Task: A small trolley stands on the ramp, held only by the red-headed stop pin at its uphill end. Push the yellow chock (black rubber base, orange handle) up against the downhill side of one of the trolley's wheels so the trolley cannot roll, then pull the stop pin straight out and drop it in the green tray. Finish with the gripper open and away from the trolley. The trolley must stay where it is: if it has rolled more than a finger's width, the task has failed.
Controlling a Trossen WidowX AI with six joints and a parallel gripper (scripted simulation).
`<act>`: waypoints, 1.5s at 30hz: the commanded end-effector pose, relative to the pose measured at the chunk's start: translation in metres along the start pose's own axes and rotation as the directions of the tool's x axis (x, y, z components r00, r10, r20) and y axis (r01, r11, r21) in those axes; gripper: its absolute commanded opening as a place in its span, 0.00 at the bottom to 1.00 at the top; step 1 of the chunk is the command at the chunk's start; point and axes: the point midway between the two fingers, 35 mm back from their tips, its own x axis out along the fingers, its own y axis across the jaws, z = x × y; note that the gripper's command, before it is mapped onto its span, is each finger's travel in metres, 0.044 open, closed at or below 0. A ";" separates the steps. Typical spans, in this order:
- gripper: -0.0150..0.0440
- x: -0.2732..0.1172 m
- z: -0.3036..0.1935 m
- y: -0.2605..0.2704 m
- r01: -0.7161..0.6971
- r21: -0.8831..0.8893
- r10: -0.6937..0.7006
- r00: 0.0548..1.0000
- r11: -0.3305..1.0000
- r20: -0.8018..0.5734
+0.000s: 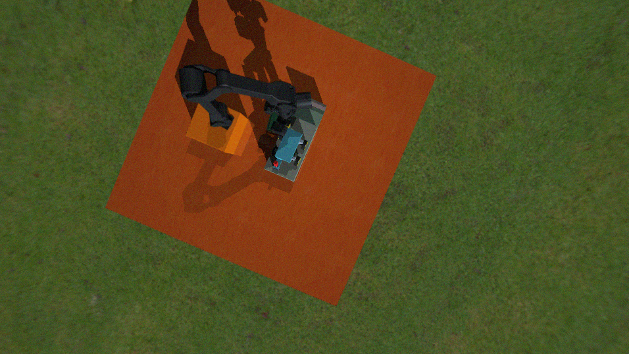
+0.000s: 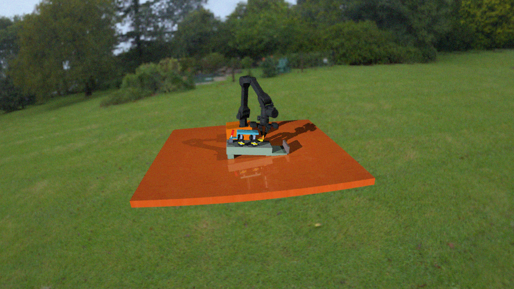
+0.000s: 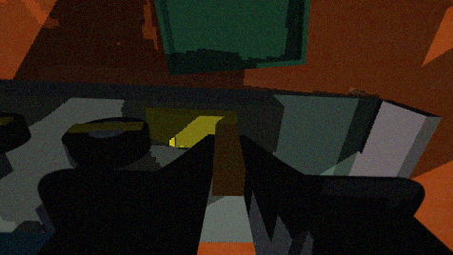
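The gripper [image 1: 285, 125] [image 2: 264, 135] [image 3: 226, 142] is closed around the orange handle [image 3: 229, 162] of the yellow chock [image 1: 288, 126] [image 2: 261, 139] [image 3: 200, 130], with one finger on each side of it. The fingers point down over the ramp [image 1: 285, 173] [image 2: 248, 149] [image 3: 305, 128].

The chock is at the downhill side of the trolley [image 1: 289, 145] [image 2: 247, 132] [image 3: 19, 243], very near to the black wheel [image 3: 107, 143] on the tray side. In the wrist view its yellow part is just beside this wheel, but I cannot tell if they touch. I also cannot tell if the rubber base is fully resting on the ramp, because the lower part is hidden.

The blue trolley stands on the ramp with its wheels down. At its uphill end, the red-headed stop pin [image 1: 276, 163] [image 2: 232, 132] is in its place. The pale end plate [image 1: 318, 105] [image 2: 286, 146] [image 3: 390, 138] stands at the low end of the ramp, apart from the chock.

The green tray [image 1: 272, 122] [image 3: 228, 29] lies on the orange table [image 1: 264, 220] [image 2: 201, 179] [image 3: 357, 71], beside the ramp. The black arm [image 1: 246, 85] [image 2: 244, 96] rises from the orange block [image 1: 206, 131] [image 2: 231, 126] and bends down to the chock.
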 end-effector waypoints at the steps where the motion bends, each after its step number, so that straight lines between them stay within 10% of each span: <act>1: 0.25 -0.001 0.000 0.005 -0.001 -0.001 0.001 1.000 1.000 -0.006; 18: 0.25 0.000 0.000 0.006 0.003 -0.001 -0.003 1.000 1.000 0.000; 26: 0.58 0.000 0.000 0.006 0.003 -0.001 -0.003 1.000 1.000 0.000; 45: 0.58 -0.050 0.001 0.005 0.000 -0.001 0.000 1.000 1.000 -0.006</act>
